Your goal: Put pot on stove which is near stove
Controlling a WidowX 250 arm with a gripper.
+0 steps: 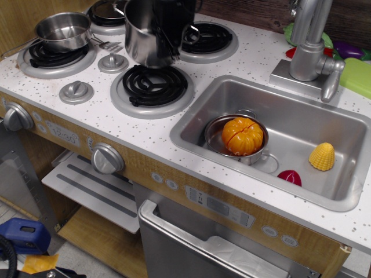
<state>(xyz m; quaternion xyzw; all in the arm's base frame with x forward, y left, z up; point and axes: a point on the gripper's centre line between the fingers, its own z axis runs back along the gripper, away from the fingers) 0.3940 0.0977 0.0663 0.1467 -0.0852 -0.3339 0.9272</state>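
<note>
The pot [146, 35] is held aloft, slightly tilted, by the dark gripper [169, 26] clamped on its rim, with the front stove [152, 86] lying just below and forward.

A toy kitchen: coil burners [152, 84], steel sink [324, 191], faucet [307, 43], knobs [108, 158].

Pot [142, 35] above front stove [152, 86]
</note>
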